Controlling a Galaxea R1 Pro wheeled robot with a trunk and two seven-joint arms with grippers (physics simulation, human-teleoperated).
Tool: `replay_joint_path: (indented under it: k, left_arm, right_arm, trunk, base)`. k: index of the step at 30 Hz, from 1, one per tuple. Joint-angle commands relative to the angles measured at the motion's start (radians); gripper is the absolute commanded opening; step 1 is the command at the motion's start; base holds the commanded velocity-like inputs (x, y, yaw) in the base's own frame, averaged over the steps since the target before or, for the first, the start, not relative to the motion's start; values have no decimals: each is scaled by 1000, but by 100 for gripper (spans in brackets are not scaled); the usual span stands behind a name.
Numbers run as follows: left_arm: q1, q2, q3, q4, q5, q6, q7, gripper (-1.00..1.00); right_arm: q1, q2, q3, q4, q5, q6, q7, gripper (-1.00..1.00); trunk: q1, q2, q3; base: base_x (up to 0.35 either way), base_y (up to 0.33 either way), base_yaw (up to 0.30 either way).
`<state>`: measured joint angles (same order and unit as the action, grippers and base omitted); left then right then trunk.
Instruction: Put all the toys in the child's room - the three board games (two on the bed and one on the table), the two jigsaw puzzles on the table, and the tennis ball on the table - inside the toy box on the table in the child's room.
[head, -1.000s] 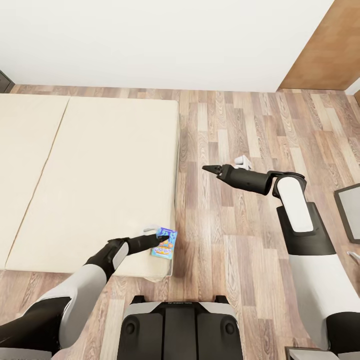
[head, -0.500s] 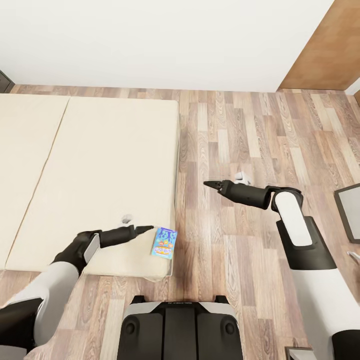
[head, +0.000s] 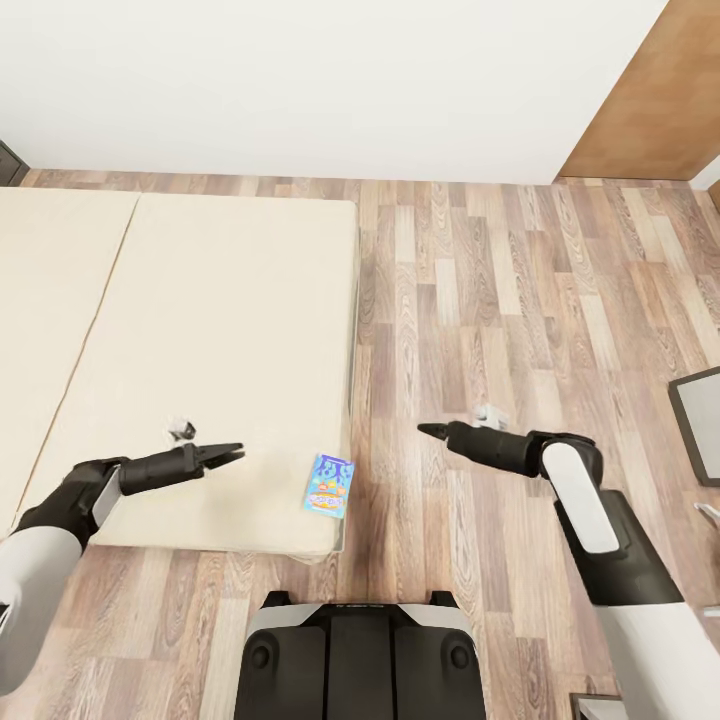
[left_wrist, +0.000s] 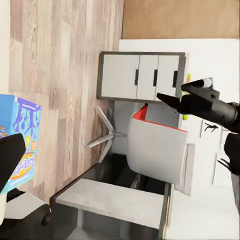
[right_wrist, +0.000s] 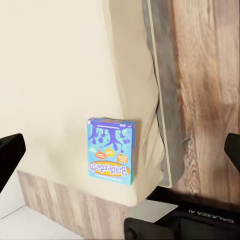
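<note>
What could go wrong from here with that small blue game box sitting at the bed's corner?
The teal-blue board game lies at the mattress corner of the bed, near two edges; a sideways nudge could likely tip it onto the floor. The left gripper is off to one side of it, so it needs re-aiming. The right gripper hovers over the floor; both arms converging on the box might collide.

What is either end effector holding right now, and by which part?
Nothing. The left end effector hangs over the bed, apart from the small blue game box lying near the mattress corner. The right end effector is over the floor, empty.
</note>
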<state>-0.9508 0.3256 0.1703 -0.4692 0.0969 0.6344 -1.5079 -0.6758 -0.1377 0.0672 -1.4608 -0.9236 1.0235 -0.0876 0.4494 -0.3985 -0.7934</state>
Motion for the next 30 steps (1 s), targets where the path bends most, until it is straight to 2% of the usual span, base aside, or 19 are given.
replay_joint_path:
  k: [1,3,8,11,15,19,23,30]
  left_arm:
    - [0,4,0,0,-2,11,-23,100]
    - [1,15,-1,0,-6,14,-63,100]
    - [13,27,-1,0,-7,14,-63,100]
    - [21,50,-1,-1,-5,13,-63,100]
    - [26,98,-2,-2,-4,13,-63,100]
    - [27,126,-7,-4,-6,10,-63,100]
    - [27,136,-11,-8,-8,12,-63,100]
    - [27,162,-12,-12,-8,32,-63,100]
  right_arm:
    - [9,-2,1,-1,-7,-3,-9,100]
    - [40,-11,-2,-3,1,-20,-9,100]
    - [98,-37,-7,-8,4,-46,-8,100]
    - [132,-44,-8,-9,4,-90,-8,100]
    - [186,-48,-18,-14,4,-166,-8,100]
    - [239,-48,-39,-16,3,-197,-7,100]
    - [266,-49,-46,-16,3,-203,-5,100]
    - [281,-49,-66,-16,3,-201,-4,100]
  trunk:
    - [1,-2,-1]
    - [1,-2,-1]
    - [1,-2,-1]
    - [1,-2,-1]
    - [1,-2,-1]
    - [1,-2,-1]
    - [1,-2,-1]
    - [1,-2,-1]
  base:
    - [0,0,0]
    - [0,0,0]
    - [0,0,0]
    - [0,0,0]
    - [0,0,0]
    - [0,0,0]
    - [0,0,0]
    - [0,0,0]
